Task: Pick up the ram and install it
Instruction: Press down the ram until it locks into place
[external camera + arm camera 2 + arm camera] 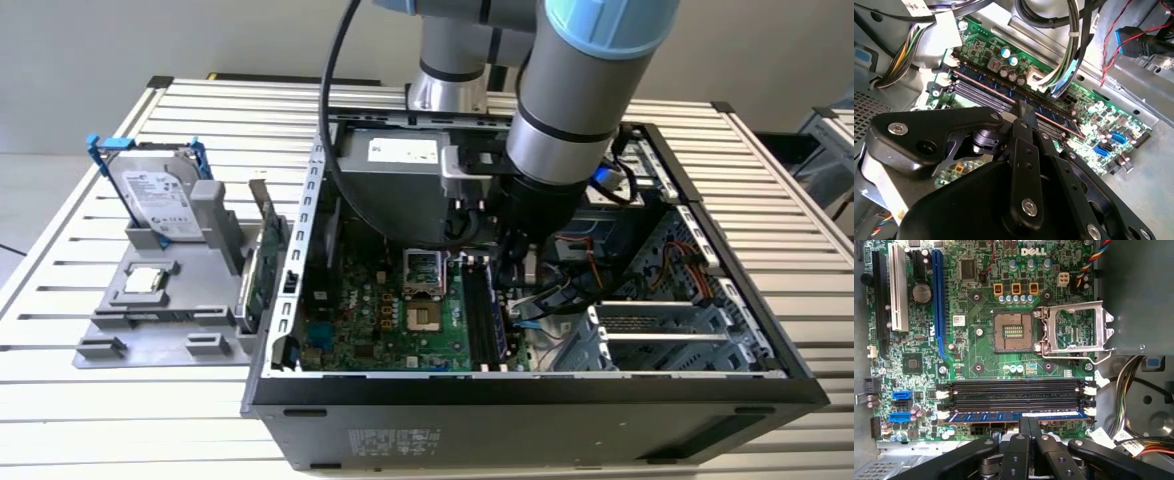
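The ram [989, 416] is a long narrow stick standing in the memory slot nearest the motherboard's edge, next to the other dark slots [1014, 392]. In the second wrist view the ram [984, 87] runs across the board with its top edge showing. My gripper [1029, 419] is shut, its two fingers side by side along the stick's length. The fingertips [1023, 106] are just above the ram's top edge near its middle, not clamped around it. In the exterior view my gripper [518, 262] reaches down into the open computer case [534, 385], above the slots.
Beside the slots are an open CPU socket [1013, 334] and its raised metal frame [1076, 330]. Cable bundles [1069, 45] hang close to the arm. At the exterior view's left, a grey holder [160, 300] carries a hard drive [158, 195] and a green expansion card [267, 240].
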Tool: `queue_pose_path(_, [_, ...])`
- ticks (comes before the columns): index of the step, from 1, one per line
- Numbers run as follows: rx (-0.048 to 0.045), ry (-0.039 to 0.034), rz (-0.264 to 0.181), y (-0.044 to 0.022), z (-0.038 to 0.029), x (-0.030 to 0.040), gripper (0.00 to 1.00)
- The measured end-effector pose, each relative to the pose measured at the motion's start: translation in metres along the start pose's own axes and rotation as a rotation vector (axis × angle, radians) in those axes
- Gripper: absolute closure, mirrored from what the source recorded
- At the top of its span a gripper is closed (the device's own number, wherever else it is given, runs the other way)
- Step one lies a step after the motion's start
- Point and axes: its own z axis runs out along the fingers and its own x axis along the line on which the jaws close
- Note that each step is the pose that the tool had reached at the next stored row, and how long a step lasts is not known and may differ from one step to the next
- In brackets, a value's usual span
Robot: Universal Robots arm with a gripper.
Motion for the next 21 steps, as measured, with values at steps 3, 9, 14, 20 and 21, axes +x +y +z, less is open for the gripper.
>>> queue_pose_path(3, [0.0000,0.0000,0.000,-0.0001,0.0038,-0.0001,1.00])
queue_pose_path(9, [0.0000,0.0000,0.000,-0.0002,0.0101,-0.0001,1.00])
queue_pose_path(14, [0.0000,-0.0001,0.000,-0.0003,0.0153,-0.0002,1.00])
queue_pose_path(20, [-0.0001,0.0006,0.000,-0.0003,0.0190,-0.0001,1.00])
queue_pose_path(21, [-0.0001,0.0003,0.000,-0.0004,0.0193,-0.0002,1.00])
